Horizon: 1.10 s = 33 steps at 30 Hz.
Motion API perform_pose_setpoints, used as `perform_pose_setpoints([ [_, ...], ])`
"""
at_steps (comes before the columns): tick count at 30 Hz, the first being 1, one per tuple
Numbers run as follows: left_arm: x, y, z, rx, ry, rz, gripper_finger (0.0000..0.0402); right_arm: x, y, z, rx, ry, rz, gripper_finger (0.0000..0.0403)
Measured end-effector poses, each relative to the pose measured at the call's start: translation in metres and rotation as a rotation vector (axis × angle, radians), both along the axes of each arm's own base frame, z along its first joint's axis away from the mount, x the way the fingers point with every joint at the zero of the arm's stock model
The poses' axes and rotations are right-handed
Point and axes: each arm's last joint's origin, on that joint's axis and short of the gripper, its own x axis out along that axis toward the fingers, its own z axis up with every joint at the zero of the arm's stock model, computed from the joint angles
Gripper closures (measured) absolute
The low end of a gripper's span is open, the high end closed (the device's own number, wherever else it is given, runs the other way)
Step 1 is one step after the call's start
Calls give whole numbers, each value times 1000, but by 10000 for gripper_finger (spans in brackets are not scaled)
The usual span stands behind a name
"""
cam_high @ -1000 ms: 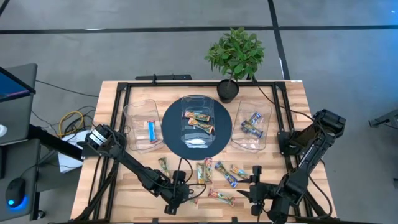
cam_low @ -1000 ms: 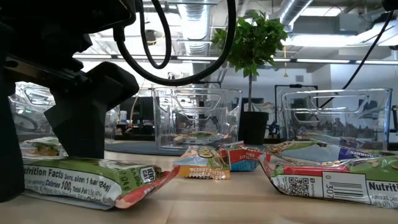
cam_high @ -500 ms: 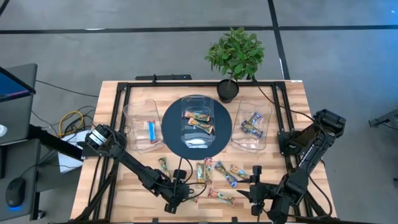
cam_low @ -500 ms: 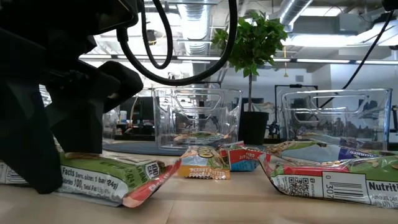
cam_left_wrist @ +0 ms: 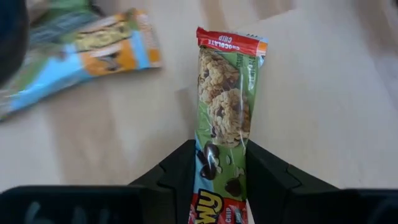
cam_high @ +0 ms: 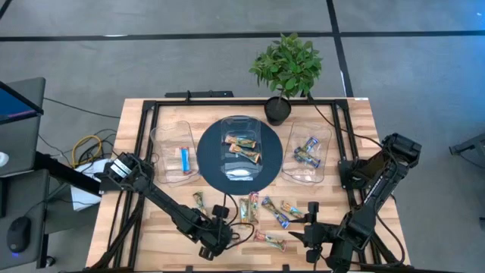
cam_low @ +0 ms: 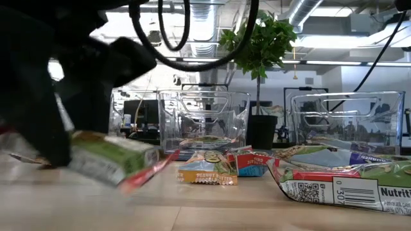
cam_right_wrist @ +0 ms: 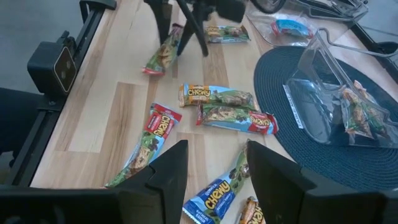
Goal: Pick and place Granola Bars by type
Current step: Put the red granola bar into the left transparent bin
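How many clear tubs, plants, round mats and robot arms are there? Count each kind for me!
clear tubs: 3
potted plant: 1
round dark mat: 1
robot arms: 2
Total: 7

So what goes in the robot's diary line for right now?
left claw: shut on green bar, lifting | right claw: open, waiting near front edge
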Motion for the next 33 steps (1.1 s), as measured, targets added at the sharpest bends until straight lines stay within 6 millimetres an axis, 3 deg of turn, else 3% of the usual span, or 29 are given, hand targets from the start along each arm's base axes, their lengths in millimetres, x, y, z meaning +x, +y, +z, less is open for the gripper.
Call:
perform_pose_setpoints([
  [11,-1,-1,40,310,-33,87,289,0,0,0,0,0,0,244],
  [16,-15,-2,67,481,-28,170,289,0,0,0,-2,1,0,244],
  [22,-46,6,93,733,-6,321,289,0,0,-1,-2,2,0,244],
  [33,-70,27,88,805,-55,377,289,2,-1,-1,-3,4,-6,244],
])
